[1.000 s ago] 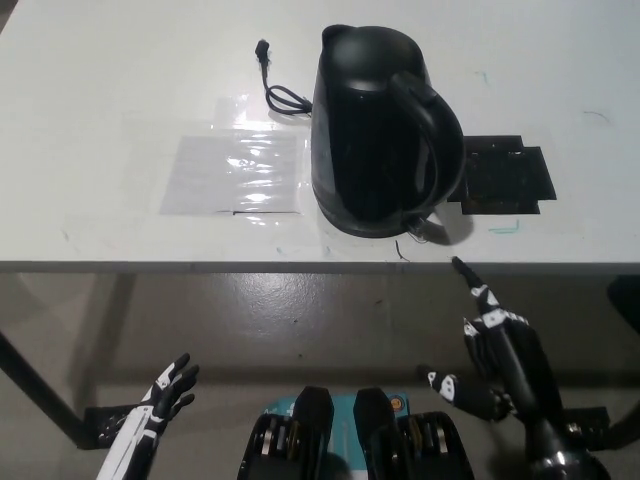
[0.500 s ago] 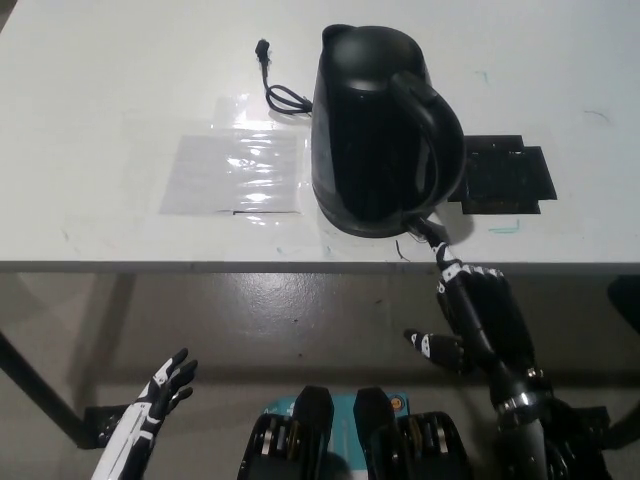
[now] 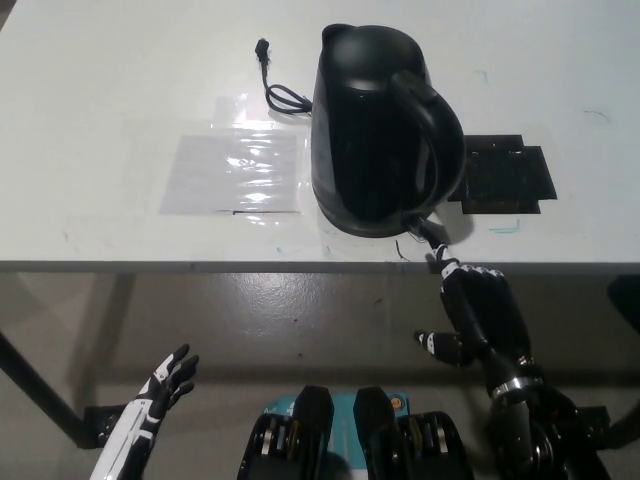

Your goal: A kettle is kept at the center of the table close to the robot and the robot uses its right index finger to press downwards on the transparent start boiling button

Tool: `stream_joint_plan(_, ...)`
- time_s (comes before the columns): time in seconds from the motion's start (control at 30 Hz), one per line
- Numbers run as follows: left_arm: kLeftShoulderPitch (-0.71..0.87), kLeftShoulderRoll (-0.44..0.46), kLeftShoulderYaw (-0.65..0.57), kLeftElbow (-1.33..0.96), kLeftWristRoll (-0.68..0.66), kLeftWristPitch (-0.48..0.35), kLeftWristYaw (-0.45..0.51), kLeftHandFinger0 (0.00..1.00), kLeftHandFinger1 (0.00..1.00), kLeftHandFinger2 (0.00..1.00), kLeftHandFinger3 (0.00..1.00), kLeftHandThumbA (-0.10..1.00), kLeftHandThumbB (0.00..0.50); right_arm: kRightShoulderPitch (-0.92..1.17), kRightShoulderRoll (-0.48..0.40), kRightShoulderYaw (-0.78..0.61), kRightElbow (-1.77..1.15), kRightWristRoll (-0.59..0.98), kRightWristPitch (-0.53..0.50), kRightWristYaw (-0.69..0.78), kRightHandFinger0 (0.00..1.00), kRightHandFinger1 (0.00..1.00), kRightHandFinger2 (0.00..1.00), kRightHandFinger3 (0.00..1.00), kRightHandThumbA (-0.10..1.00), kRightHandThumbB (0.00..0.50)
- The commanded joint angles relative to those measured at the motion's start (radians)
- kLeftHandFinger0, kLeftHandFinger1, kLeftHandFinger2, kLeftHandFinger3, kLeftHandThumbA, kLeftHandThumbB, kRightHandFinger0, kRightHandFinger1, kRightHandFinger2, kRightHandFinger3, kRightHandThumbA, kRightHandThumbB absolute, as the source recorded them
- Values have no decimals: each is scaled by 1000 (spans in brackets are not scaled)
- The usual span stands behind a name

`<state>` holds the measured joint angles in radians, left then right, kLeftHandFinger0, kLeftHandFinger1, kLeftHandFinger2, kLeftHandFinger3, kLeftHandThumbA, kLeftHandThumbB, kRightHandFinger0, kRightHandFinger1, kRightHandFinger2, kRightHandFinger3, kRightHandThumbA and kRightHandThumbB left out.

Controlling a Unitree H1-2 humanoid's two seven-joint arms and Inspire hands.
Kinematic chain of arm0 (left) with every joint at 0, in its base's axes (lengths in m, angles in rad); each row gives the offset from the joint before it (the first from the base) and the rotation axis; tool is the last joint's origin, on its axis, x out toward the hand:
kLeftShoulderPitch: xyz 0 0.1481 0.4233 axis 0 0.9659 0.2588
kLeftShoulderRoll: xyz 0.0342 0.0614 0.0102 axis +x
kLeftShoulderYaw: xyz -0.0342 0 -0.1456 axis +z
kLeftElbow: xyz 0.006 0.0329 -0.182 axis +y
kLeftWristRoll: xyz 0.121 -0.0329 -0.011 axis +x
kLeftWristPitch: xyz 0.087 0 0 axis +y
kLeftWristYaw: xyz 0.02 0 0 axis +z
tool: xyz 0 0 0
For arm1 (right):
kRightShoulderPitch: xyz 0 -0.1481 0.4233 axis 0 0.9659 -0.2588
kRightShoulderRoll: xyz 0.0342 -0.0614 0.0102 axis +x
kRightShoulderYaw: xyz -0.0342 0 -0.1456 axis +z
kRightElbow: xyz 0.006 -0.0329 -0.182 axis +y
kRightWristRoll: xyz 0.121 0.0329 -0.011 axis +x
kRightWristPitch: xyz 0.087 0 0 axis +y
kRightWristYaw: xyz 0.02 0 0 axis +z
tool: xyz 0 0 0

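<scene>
Reaching with our right hand (image 3: 478, 310), index finger out and the rest curled, holding nothing, we find the button (image 3: 428, 232) just ahead at the kettle (image 3: 375, 130) base; left hand (image 3: 160, 390) rests open, low.

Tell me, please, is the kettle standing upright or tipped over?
Upright: the kettle stands on its base on the table, lid upward, handle toward the right hand.

One kettle (image 3: 385, 130), one cord (image 3: 275, 90), one clear plastic sheet (image 3: 235, 172), one black mat (image 3: 505, 180).
</scene>
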<state>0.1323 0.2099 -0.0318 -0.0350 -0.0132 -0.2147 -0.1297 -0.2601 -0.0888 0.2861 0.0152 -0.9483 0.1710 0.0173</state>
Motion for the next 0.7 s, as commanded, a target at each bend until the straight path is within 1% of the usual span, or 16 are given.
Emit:
stream_joint_plan(0.0,0,14,10,-35,-1,-30,-8,1000,1000,1000,1000,1000,371,-42,-12,5,-3,7,17,12,0,0,0,1000,1000,223)
stream_joint_plan(0.07,-1,16,10,-30,2,-40,-9,1000,1000,1000,1000,1000,364,-44,-15,7,4,9,16,7,0,0,0,1000,1000,226)
stream_joint_plan(0.13,-4,15,8,-30,-2,-38,-12,1000,1000,1000,1000,1000,368,-47,-19,6,10,10,16,5,0,0,0,1000,1000,222)
stream_joint_plan(0.2,-5,16,8,-26,-9,-45,-15,1000,1000,1000,1000,1000,359,-49,-20,8,15,9,20,6,0,0,0,1000,1000,232)
stream_joint_plan(0.33,-4,17,8,-31,1,-41,-11,1000,1000,1000,1000,1000,357,-52,-24,15,17,7,24,8,0,0,0,1000,1000,222)
stream_joint_plan(0.43,-2,15,9,-27,-7,-45,-13,1000,1000,1000,1000,1000,359,-53,-22,16,21,14,24,7,0,0,0,1000,1000,216)
stream_joint_plan(0.57,-2,13,10,-30,2,-38,-7,1000,1000,1000,1000,1000,381,-58,-21,18,35,15,25,4,0,0,0,1000,1000,221)
stream_joint_plan(0.6,-2,12,10,-31,3,-37,-6,1000,1000,1000,1000,1000,373,-58,-22,19,38,15,24,4,0,0,0,1000,1000,223)
stream_joint_plan(0.67,-2,13,9,-32,-2,-38,-10,1000,1000,1000,1000,1000,372,-64,-24,23,49,13,22,5,0,0,0,1000,1000,216)
